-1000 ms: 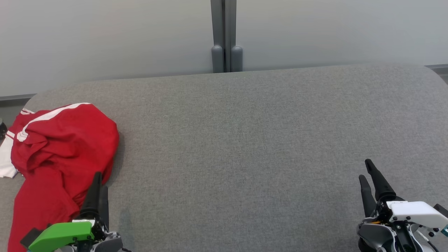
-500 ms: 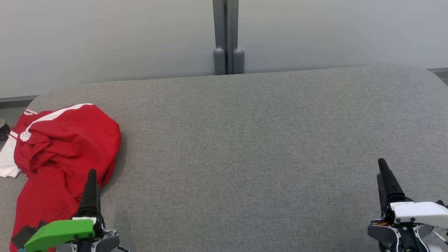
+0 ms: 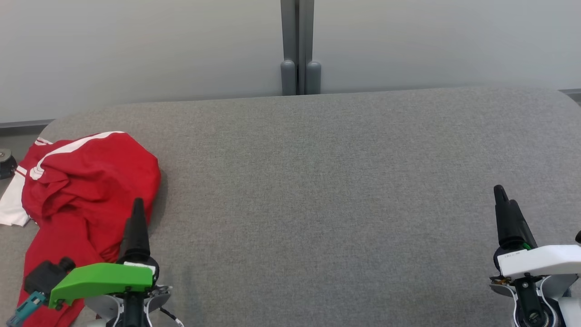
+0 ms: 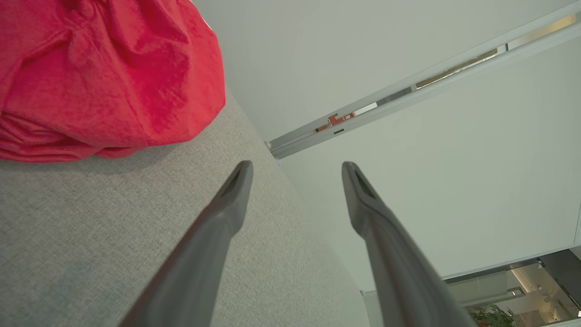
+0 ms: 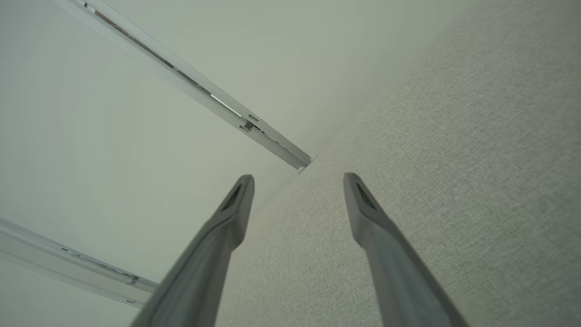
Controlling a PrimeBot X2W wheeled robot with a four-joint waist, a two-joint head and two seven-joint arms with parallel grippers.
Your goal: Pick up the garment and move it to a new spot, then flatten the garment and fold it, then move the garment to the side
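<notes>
1. I see the red jersey (image 3: pixel 91 181) with white stripes lying crumpled at the left end of the grey surface (image 3: pixel 317 181).
2. My left gripper (image 4: pixel 297 165) hangs just beside the jersey's near right edge, fingers spread wide, holding nothing.
3. My right gripper (image 5: pixel 297 177) hovers well apart at the surface's right end, also wide and empty.

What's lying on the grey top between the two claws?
Nothing: in the head view the grey top is bare between the left claw and the right claw. The red garment sits by the left one.
</notes>
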